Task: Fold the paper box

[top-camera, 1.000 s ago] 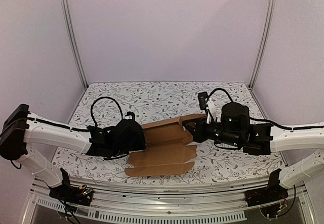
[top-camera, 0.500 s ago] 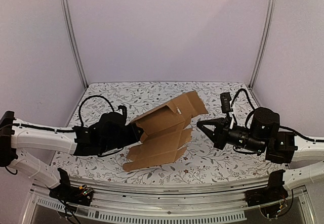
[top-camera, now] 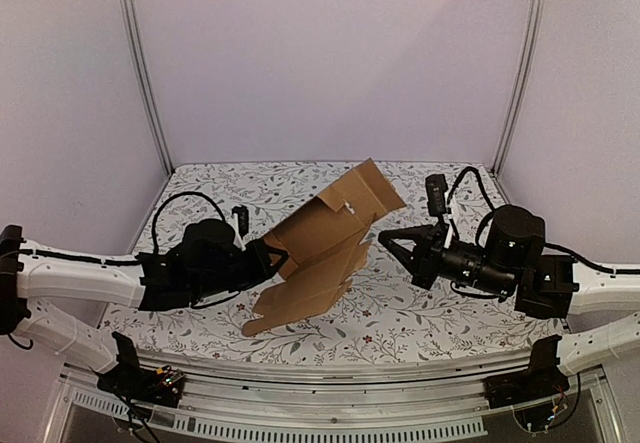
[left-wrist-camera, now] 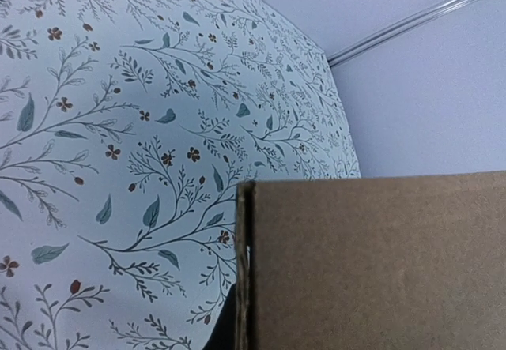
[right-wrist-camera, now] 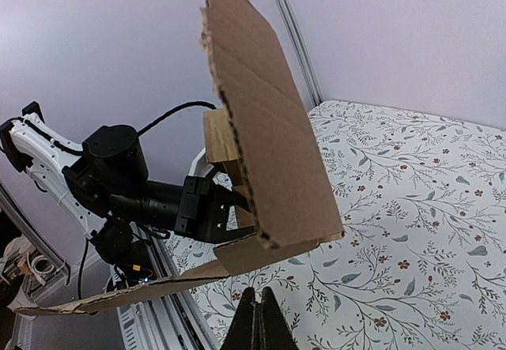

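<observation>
The paper box (top-camera: 330, 238) is a flat brown cardboard sheet with flaps, held tilted up off the table, its lower flap (top-camera: 300, 298) sagging toward the cloth. My left gripper (top-camera: 272, 260) is shut on the sheet's left edge. In the left wrist view the cardboard (left-wrist-camera: 379, 263) fills the lower right and hides the fingers. My right gripper (top-camera: 385, 238) is shut with nothing in it, a short way right of the sheet. The right wrist view shows its closed fingertips (right-wrist-camera: 257, 314) below the raised cardboard (right-wrist-camera: 269, 144), with the left gripper (right-wrist-camera: 225, 216) clamped on the far side.
The table is covered by a floral cloth (top-camera: 440, 308). Lilac walls with metal corner posts (top-camera: 145, 73) close in the back and sides. A metal rail (top-camera: 330, 373) runs along the near edge by the arm bases.
The sheet lay nearly flat a second ago; my left gripper has lifted and tilted it upright. The right gripper has left the sheet's right edge and pulled back to the right.
</observation>
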Robot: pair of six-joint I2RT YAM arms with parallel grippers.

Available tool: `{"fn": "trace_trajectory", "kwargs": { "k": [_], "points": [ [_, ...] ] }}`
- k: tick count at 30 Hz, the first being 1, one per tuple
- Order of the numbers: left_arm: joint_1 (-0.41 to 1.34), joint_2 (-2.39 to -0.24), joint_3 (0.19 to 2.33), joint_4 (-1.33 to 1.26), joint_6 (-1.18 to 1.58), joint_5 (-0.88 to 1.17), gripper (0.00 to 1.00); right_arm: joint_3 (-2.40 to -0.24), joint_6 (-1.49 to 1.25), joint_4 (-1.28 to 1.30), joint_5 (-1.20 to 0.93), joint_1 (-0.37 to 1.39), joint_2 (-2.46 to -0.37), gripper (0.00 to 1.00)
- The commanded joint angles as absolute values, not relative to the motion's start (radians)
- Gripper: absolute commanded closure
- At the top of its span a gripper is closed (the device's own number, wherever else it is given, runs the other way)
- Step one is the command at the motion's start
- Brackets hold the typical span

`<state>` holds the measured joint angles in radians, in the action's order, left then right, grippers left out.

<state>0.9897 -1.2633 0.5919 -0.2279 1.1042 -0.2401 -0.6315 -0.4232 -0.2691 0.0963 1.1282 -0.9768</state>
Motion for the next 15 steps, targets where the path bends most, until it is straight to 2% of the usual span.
{"fn": "trace_trajectory", "kwargs": {
  "k": [1,15],
  "points": [
    [0.977,-1.232,0.576,-0.267,1.103,-0.206,1.0,-0.69,-0.399,-0.314,0.103,1.137,-1.022,1.0],
    [0.976,-1.218,0.567,-0.289,1.08,-0.175,1.0,-0.778,-0.381,-0.35,0.057,1.136,-1.134,1.0]
  ]
}}
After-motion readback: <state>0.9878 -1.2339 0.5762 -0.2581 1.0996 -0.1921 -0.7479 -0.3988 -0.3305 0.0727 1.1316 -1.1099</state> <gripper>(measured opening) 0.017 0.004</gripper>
